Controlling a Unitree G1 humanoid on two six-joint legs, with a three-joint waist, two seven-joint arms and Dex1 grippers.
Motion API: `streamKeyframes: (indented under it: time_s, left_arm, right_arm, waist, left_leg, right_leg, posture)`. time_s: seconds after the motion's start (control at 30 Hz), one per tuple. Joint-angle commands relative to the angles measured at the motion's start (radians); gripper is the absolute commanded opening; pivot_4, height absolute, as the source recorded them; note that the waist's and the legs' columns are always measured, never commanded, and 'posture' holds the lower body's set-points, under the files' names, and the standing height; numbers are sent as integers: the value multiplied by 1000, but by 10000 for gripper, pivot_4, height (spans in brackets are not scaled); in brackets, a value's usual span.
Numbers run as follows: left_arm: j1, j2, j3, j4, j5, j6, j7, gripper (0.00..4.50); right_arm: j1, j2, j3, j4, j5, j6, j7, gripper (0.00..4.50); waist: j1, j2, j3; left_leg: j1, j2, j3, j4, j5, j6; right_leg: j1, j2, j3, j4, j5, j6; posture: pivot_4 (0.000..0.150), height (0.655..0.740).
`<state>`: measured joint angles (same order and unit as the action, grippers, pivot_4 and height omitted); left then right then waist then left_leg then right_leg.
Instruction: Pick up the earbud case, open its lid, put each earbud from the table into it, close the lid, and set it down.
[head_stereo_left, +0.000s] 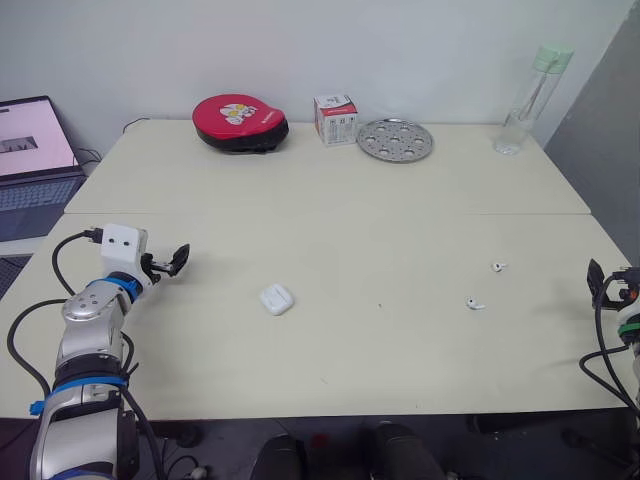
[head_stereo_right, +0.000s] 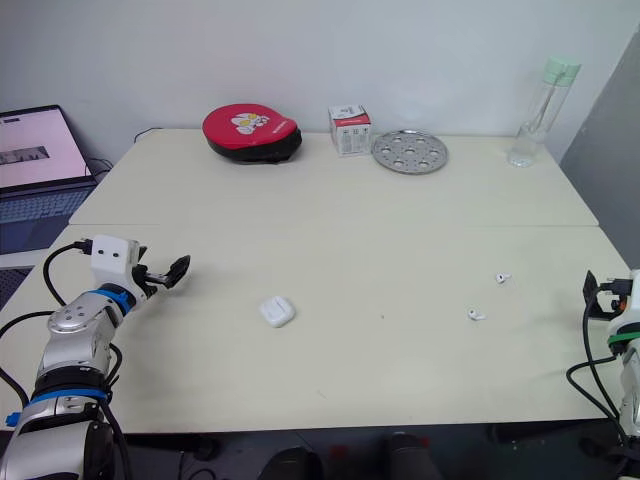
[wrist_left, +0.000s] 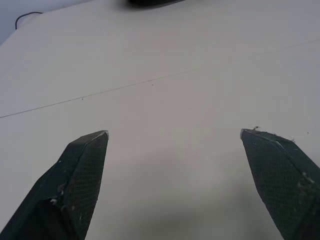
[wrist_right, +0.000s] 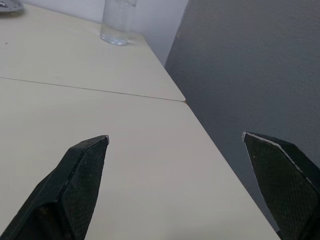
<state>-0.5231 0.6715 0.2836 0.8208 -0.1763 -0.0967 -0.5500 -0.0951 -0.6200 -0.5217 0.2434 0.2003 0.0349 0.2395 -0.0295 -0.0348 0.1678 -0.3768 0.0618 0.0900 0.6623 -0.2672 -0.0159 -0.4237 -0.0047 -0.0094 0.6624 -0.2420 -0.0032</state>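
We see our left claw (wrist_left: 173, 132) spread wide with nothing in it, low over the near left part of the surface (head_stereo_left: 330, 230), and our right claw (wrist_right: 175, 135) just as wide open and empty at the surface's near right edge. The white earbud case (head_stereo_left: 277, 299) lies closed on the surface between them, nearer the left claw yet well apart from it. The nearer earbud (head_stereo_left: 475, 303) and the farther earbud (head_stereo_left: 498, 267) lie close together toward the right, apart from the right claw.
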Motion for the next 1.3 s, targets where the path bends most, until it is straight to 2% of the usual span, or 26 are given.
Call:
streamKeyframes:
  time_s: [0.03,0.4,0.5,0.63,0.83,1.0,1.13,1.3]
  left_arm:
    - [6,20,19,-69,-22,20,-18,43822]
    - [4,27,1,-188,-31,96,-94,43822]
    - [17,39,4,-251,-70,149,-171,43822]
    - [40,76,-10,-438,-165,318,-313,43822]
    - [126,172,-92,-825,-306,631,-469,43822]
    - [195,200,-149,-1028,-347,768,-466,43822]
    - [225,170,-213,-1029,-281,745,-417,43822]
    - [237,133,-275,-959,-223,696,-408,43822]
  right_arm:
    - [-11,-20,-10,-4,-3,-25,4,45000]
    - [-15,1,16,-19,-11,-29,0,45000]
    - [-21,-7,50,-38,-23,-31,31,45000]
    - [-85,-23,114,-54,-14,-21,102,45000]
    - [-223,17,287,-107,57,43,321,45000]
    - [-289,86,425,-178,135,115,487,45000]
    - [-282,113,574,-333,236,252,659,45000]
    - [-306,113,690,-503,291,399,731,45000]
  waist:
    - [0,0,0]
    - [0,0,0]
    - [-1,0,0]
    - [-6,0,1]
    - [-6,0,1]
    - [-2,0,1]
    - [1,1,1]
    - [3,0,1]
  left_leg:
    - [0,0,0,0,0,0]
    - [0,0,0,0,0,0]
    - [0,0,0,0,0,0]
    - [-1,0,0,0,0,0]
    - [-1,1,-1,0,0,0]
    - [-2,1,-2,0,0,0]
    - [-3,1,-3,0,0,0]
    - [-3,0,-3,1,0,0]
  right_leg:
    - [0,0,0,0,0,0]
    - [0,0,0,0,0,0]
    - [0,0,0,0,0,0]
    - [-1,0,0,0,0,0]
    - [-1,1,0,0,0,0]
    - [-2,2,0,0,0,-1]
    - [-2,2,-1,0,0,-1]
    - [-2,1,-1,0,0,-1]
  posture:
    - [1500,7400]
    - [1500,7400]
    - [1500,7400]
    - [1500,7400]
    - [1500,7400]
    - [1500,7400]
    - [1500,7400]
    - [1500,7400]
